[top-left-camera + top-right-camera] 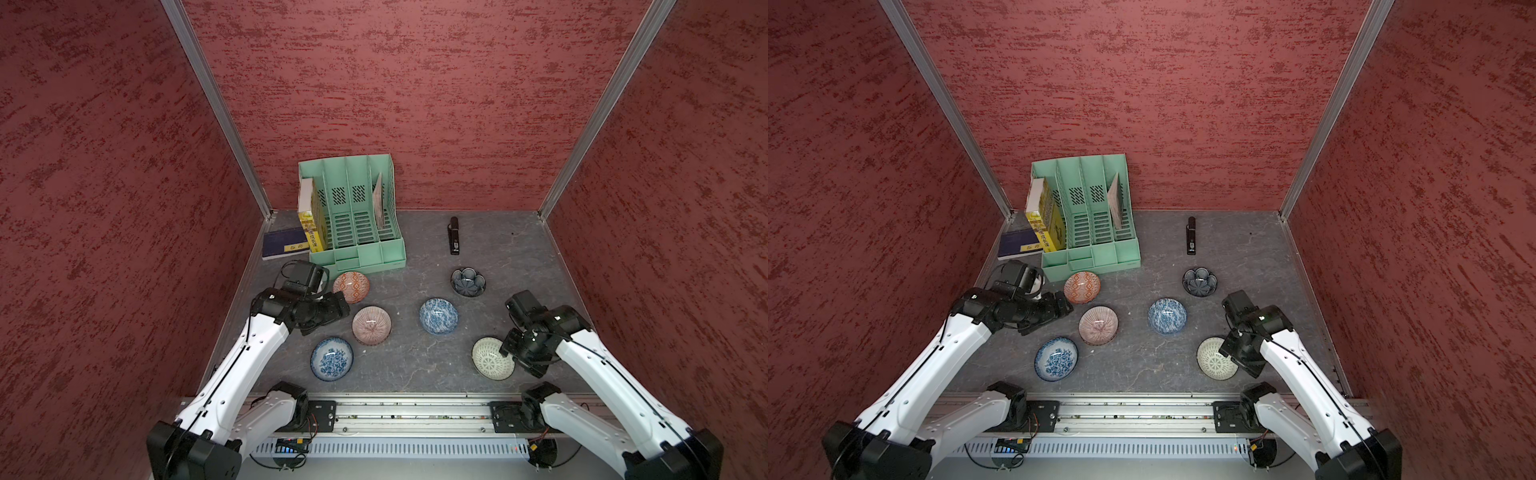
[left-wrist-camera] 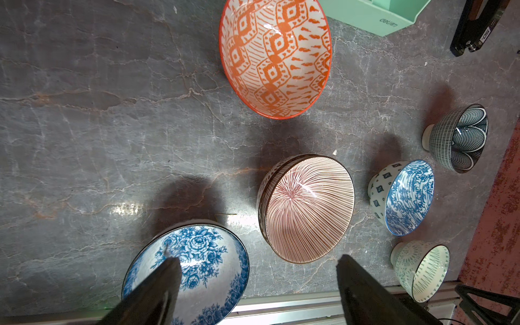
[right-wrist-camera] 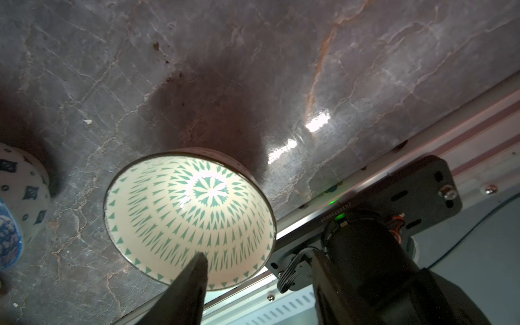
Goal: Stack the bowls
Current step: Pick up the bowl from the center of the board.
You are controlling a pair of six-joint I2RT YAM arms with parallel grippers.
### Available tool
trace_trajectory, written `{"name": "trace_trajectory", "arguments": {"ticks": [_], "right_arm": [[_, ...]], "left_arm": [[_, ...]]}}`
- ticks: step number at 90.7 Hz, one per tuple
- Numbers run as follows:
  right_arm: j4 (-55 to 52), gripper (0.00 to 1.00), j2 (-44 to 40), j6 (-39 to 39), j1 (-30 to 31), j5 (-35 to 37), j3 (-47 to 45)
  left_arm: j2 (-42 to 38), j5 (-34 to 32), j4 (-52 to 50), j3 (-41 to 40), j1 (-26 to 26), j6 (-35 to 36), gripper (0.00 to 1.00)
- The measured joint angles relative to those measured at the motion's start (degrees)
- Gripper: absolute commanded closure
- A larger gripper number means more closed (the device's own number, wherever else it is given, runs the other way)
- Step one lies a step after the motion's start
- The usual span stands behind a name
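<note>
Several bowls stand on the grey table. The orange bowl (image 1: 351, 286) is at the back left. In front of it the pink striped bowl (image 1: 371, 325) sits nested in another bowl (image 2: 267, 177). A blue floral bowl (image 1: 331, 358) is front left, a second blue bowl (image 1: 438, 316) in the middle and the dark petal bowl (image 1: 468, 281) back right. My left gripper (image 2: 259, 259) hangs open and empty left of the striped bowl. My right gripper (image 3: 259, 254) is open astride the green bowl's (image 3: 183, 222) rim, with one finger (image 3: 194, 281) over its inside.
A mint file organiser (image 1: 357, 216) with books stands at the back left, with a dark blue book (image 1: 284, 245) flat beside it. A black stapler (image 1: 454, 236) lies at the back right. The metal rail (image 1: 415, 409) runs along the front edge and red walls close in three sides.
</note>
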Motion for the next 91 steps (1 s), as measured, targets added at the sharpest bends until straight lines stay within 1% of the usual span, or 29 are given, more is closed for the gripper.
{"name": "trace_trajectory", "arguments": {"ticks": [7,24,39,70,83,91], "right_arm": [[0.3,0.44,-0.2,0.5,0.0,-0.3,-1.8],[1.8,0.51,-0.7,1.1,0.0,-1.4,-5.5],[4.3,0.61,-0.8,1.6,0.0,-3.0,-7.8],[7.7,0.67,-0.5,1.8,0.0,-4.7,-9.7],[8.5,0.75,-0.6,1.9,0.0,-5.1,-10.2],[8.7,0.78,-0.8,1.8,0.0,-5.2,-10.2]], "left_arm": [[0.0,0.1,0.2,-0.3,0.0,0.0,0.13],[0.0,0.5,0.3,-0.6,-0.1,0.0,0.16],[-0.8,0.5,0.4,-0.7,-0.1,0.0,0.19],[-1.6,0.2,0.7,-0.8,-0.1,0.0,0.20],[-1.6,-0.2,0.7,-0.8,-0.1,0.0,0.21],[-1.6,-0.5,0.7,-0.8,-0.1,0.0,0.21]]}}
